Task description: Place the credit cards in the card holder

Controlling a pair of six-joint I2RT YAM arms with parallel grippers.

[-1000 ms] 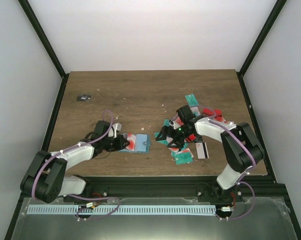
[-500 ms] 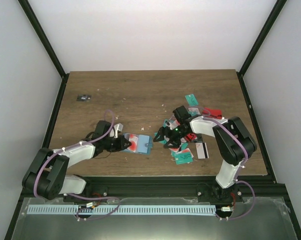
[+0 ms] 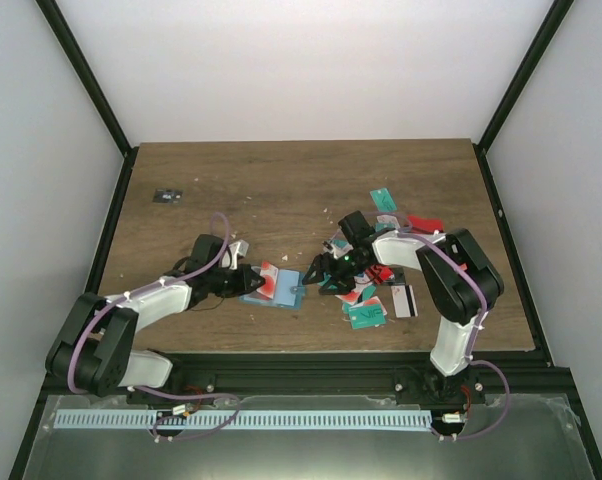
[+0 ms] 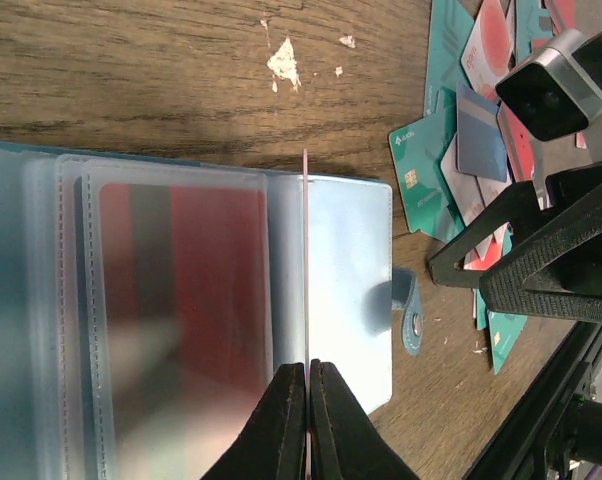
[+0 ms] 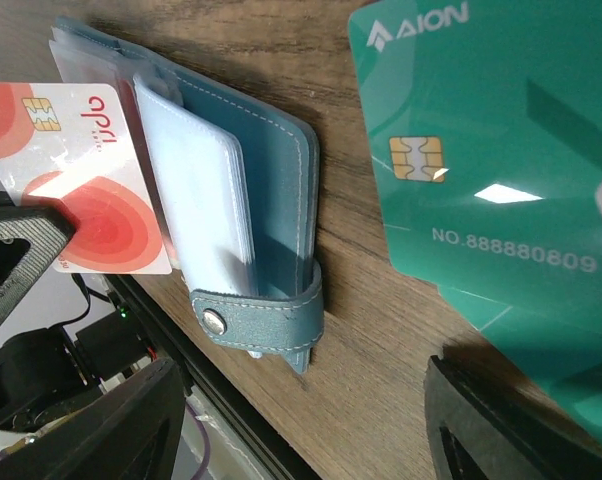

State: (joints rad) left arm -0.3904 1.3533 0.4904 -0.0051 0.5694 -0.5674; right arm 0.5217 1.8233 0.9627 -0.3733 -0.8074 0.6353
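Note:
The card holder [image 3: 284,288] lies open near the front middle of the table, its clear sleeves up [image 4: 351,290], with a red card [image 4: 201,280] in one sleeve. My left gripper [image 3: 249,283] is shut on a white credit card with red marks [image 5: 91,190], held edge-on [image 4: 307,260] over the sleeves. My right gripper [image 3: 316,275] is open at the holder's right edge. Its snap strap [image 5: 251,320] lies just ahead of the gap between the fingers [image 5: 303,372]. More credit cards [image 3: 381,270] lie scattered behind the right gripper, one of them a teal card [image 5: 491,150].
A teal card [image 3: 365,315] and a white card with a black stripe [image 3: 404,300] lie near the table's front edge. Another teal card [image 3: 383,199] lies farther back. A small dark object [image 3: 166,195] sits at the far left. Pale crumbs dot the wood [image 4: 283,62].
My right gripper has edged left at the holder's strap side, its jaws narrowing somewhat. My left gripper has edged right with its card over the holder.

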